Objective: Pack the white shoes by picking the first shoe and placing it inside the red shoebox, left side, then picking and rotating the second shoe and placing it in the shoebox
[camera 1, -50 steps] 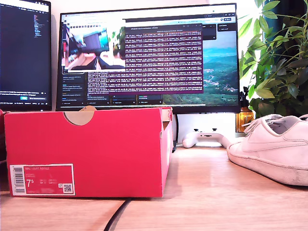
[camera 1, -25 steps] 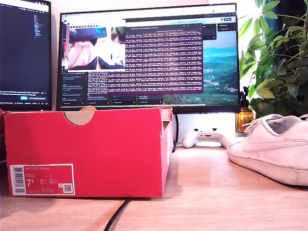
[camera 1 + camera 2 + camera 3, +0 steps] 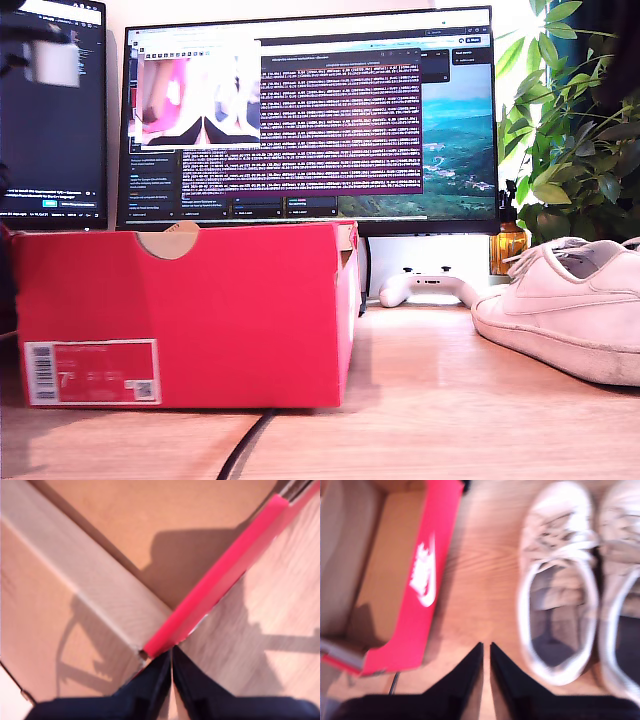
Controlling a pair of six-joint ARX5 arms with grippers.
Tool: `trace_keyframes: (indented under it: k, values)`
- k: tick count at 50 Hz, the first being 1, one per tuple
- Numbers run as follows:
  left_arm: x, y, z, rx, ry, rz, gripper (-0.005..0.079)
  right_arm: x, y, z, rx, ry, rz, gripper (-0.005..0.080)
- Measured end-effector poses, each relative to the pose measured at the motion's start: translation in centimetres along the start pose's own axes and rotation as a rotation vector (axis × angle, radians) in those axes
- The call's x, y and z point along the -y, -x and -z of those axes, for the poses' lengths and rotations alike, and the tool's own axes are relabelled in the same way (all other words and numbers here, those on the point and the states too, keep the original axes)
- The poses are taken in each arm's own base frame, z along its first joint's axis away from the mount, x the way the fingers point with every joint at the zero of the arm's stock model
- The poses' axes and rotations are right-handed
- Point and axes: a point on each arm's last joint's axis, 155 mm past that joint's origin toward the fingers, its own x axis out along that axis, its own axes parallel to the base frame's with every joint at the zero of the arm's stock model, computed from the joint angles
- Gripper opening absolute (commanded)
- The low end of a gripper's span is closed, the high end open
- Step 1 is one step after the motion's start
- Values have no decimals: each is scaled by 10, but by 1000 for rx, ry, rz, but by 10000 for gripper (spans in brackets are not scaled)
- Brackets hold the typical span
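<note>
The red shoebox [image 3: 190, 310] stands open on the wooden desk at the exterior view's left, and nothing shows inside it. One white shoe [image 3: 565, 310] lies at that view's right. The second wrist view shows both white shoes side by side, one [image 3: 555, 535] nearer the box and the other [image 3: 620, 525] beyond it, apart from the shoebox's red wall [image 3: 427, 575]. My second gripper [image 3: 486, 646] hovers shut over the bare desk between box and shoes. My first gripper [image 3: 171, 652] is shut, holds nothing, and hangs right over a corner of the shoebox [image 3: 225, 575].
A blurred arm part [image 3: 45, 55] shows in the exterior view's top left corner. Behind the box stand two monitors [image 3: 310, 120]. A white game controller [image 3: 430, 287], an amber bottle [image 3: 507, 245] and a plant [image 3: 580, 120] sit at the back right. A black cable [image 3: 245, 445] runs under the box's front.
A blurred arm part has come into the exterior view's top left corner. Shadow has fallen over the box's front label, and the box has shifted slightly. The shoe has not moved.
</note>
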Motion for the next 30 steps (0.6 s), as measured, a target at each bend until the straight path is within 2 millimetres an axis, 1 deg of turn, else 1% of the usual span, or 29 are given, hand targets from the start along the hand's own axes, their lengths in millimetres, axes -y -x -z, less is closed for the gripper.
trace_keyframes:
  k: [3,7,12,18,23,26,30]
  values:
    - [-1,-1,-3,8,-1,-3,-18,3,-13,10,-69,-10,11,240]
    - [-1,-1,-4,11,-1,-4,-18,10,-35,21,-159,-7,40,316]
    - [-1,-2,-3,9,-1,-3,-18,19,-55,31,-235,-3,78,375]
    - [0,-2,-3,7,-1,-1,-18,22,-65,36,-270,7,102,383]
    - [0,-2,-2,6,-2,0,-18,24,-66,37,-274,20,111,392]
    - [0,-1,-2,6,-2,0,-19,28,-68,37,-279,39,129,394]
    - [0,-2,-2,5,-2,0,-19,33,-77,36,-287,46,143,394]
